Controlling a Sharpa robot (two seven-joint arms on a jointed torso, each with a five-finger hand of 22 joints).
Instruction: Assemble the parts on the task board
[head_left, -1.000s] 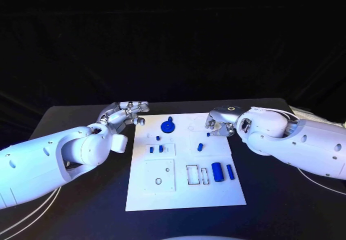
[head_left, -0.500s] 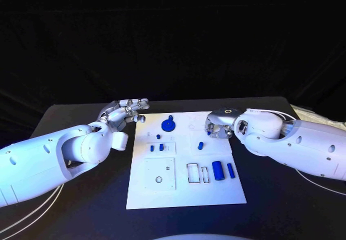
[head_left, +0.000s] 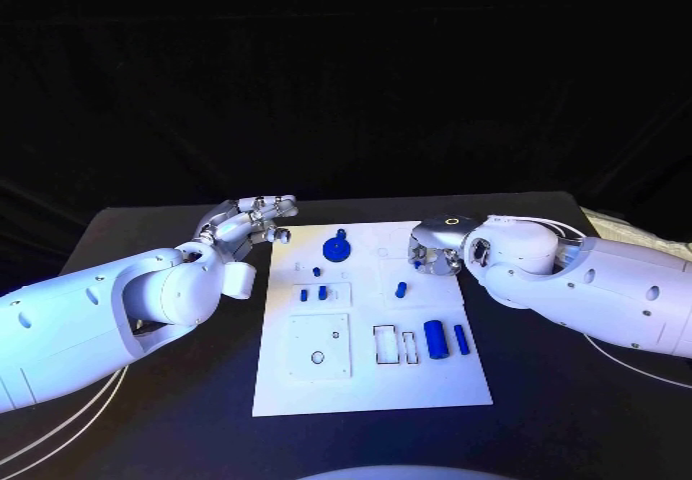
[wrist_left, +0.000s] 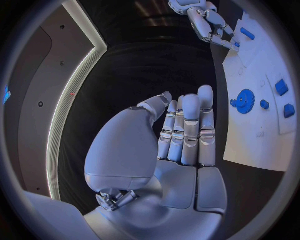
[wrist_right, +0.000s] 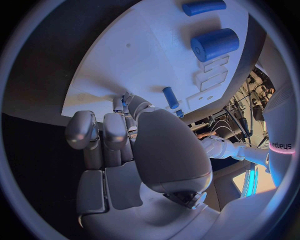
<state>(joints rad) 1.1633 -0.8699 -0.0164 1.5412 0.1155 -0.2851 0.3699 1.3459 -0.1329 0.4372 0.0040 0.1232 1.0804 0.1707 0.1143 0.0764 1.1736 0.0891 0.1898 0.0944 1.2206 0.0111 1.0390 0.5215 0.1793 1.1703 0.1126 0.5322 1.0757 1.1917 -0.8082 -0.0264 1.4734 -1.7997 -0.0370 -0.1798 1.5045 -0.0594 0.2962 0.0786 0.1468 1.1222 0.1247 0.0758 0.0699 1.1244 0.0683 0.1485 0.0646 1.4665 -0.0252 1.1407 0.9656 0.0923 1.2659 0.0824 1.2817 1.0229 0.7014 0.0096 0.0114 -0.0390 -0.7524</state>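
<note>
**Right hand curled low at the board's far right edge**

A black table carries the white task board. The right hand hovers low over its far right edge, fingers curled; whether they pinch a part I cannot tell. The left hand waits beside the board, fingers extended, holding nothing. Next probably comes a fine pick or seating. The blue gear and small peg lie nearby, uncrowded.

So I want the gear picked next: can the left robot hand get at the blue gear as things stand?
Probably yes. The left robot hand hovers open beside the task board, and the blue gear lies just inside the board's far edge, with nothing between them.
</note>
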